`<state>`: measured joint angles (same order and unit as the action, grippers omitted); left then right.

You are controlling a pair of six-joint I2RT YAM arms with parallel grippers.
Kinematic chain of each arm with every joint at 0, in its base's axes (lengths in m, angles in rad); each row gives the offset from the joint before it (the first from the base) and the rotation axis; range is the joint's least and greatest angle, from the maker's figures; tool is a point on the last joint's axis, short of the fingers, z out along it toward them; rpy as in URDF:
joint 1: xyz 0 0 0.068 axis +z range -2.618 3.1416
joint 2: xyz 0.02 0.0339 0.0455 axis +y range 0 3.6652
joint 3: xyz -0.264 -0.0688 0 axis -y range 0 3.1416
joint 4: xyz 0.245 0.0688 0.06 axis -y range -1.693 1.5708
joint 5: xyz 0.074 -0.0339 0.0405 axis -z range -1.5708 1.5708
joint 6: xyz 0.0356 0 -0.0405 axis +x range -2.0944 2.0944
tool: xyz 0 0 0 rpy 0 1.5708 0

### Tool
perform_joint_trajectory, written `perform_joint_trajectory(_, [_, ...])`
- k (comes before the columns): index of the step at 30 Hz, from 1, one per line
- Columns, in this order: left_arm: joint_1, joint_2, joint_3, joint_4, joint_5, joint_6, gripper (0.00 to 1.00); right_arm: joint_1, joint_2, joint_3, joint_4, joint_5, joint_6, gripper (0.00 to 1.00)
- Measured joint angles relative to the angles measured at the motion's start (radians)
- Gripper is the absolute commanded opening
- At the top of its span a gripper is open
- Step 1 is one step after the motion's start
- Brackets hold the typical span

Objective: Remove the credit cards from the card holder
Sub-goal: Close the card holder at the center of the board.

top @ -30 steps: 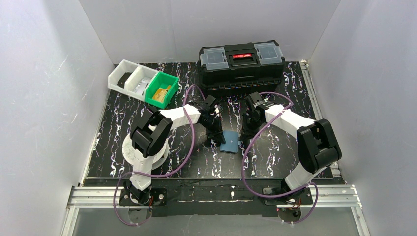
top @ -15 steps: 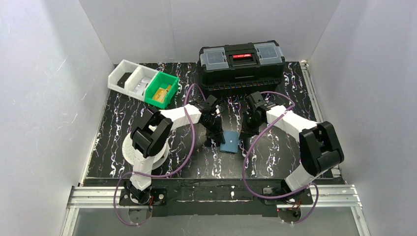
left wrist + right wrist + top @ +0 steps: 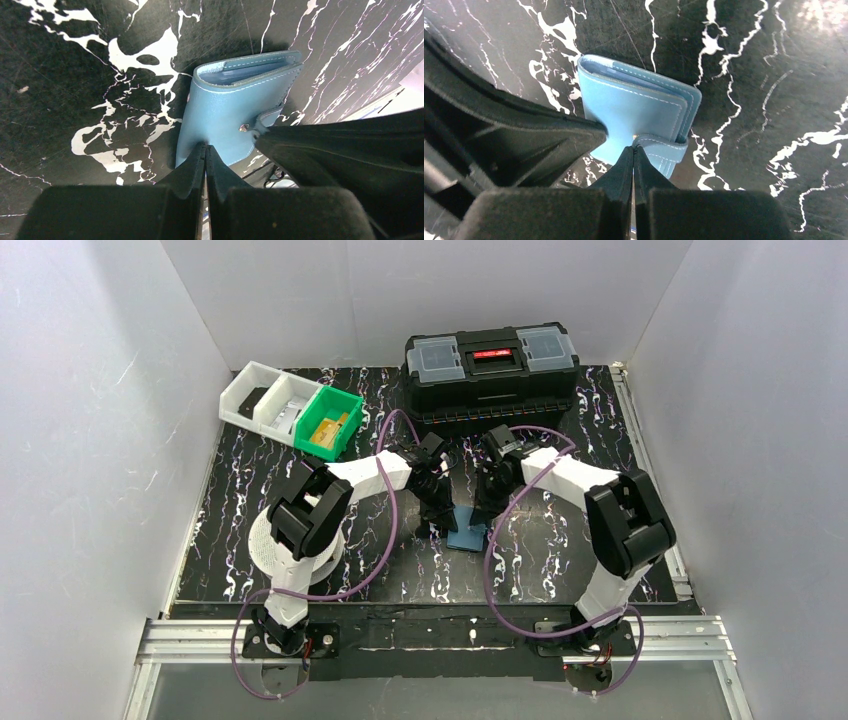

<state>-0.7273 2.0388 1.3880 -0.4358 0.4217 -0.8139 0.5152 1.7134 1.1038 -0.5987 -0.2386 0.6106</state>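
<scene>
- The card holder (image 3: pixel 467 533) lies flat on the counter (image 3: pixel 250 520), midway between the two arms and in front of the black toolbox (image 3: pixel 490 365). It is folded shut.
- It is a small blue wallet of smooth, leather-like material with pale stitching along its rounded edges. A narrow strap (image 3: pixel 661 148) wraps over one side to a small metal snap (image 3: pixel 243 128).
- At the open edge the left wrist view shows paler blue layers. No credit cards can be made out inside.
- The left gripper (image 3: pixel 206 148) has its fingers pressed together, their tips touching the near edge of the cover. It looks to be pinning the holder rather than holding it.
- The right gripper (image 3: pixel 634 148) is also pressed together, with its tips at the free end of the strap. I cannot tell whether the thin strap is caught between them.
- Handling, as a judgement: the holder is light and supple, so it will likely slide on the glossy marbled counter unless one gripper holds it down.
- The strap's free end is probably the best place to take hold, since peeling it up should pop the snap. The cards should be thin, stiff and slick, best nipped by an exposed edge.
- Something orange-tan lies in the green bin (image 3: pixel 328 422), too small to identify.
</scene>
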Motion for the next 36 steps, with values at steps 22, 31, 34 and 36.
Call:
perform_joint_trajectory(22, [-0.002, 0.000, 0.003, -0.008, 0.000, 0.014, 0.00, 0.013, 0.118, 0.069, -0.025, 0.001, 0.064, 0.10])
perform_joint_trajectory(31, [-0.008, -0.027, 0.018, -0.052, -0.037, 0.032, 0.00, 0.016, 0.121, 0.071, -0.021, 0.000, 0.096, 0.31])
perform_joint_trajectory(34, [-0.008, -0.052, 0.024, -0.074, -0.053, 0.043, 0.00, 0.019, 0.118, 0.071, -0.014, -0.002, 0.101, 0.34])
perform_joint_trajectory(36, [-0.008, -0.074, 0.032, -0.090, -0.066, 0.053, 0.00, 0.021, 0.118, 0.072, -0.013, -0.003, 0.106, 0.39])
